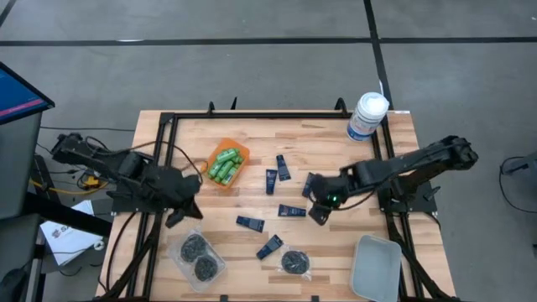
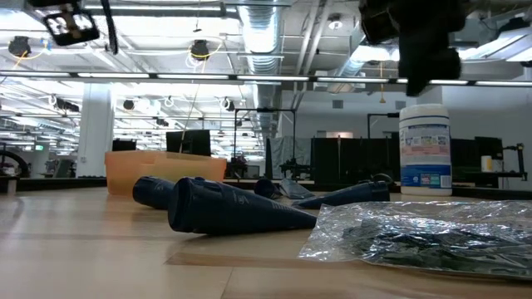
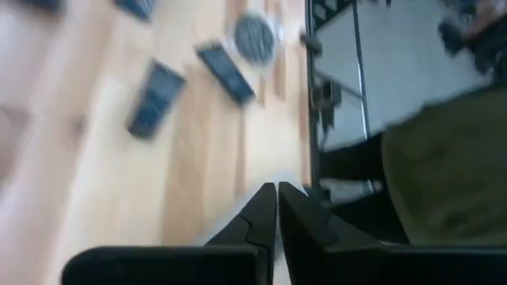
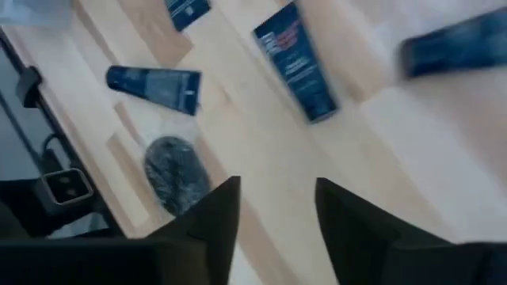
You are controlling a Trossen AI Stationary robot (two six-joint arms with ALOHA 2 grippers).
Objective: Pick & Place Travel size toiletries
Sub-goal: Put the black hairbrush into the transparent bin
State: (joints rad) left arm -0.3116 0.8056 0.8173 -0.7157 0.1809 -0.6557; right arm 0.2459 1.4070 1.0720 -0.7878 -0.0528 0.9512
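While motion blurs both wrist views, the left gripper (image 3: 276, 207) shows its fingers pressed together, empty, over bare wood near the table's left edge. Right gripper (image 4: 276, 212), fingers spread and empty, hangs above flat dark navy tubes (image 1: 291, 210) strewn mid-table. Small glossy green bottles (image 1: 224, 164) fill an orange tray (image 1: 242, 151); black round pieces in crinkled clear packets (image 1: 196, 256) lie nearer the front edge.

An industrial lab: exposed ceiling ducts (image 2: 262, 33), concrete floor (image 1: 252, 75), monitors (image 2: 187, 142).
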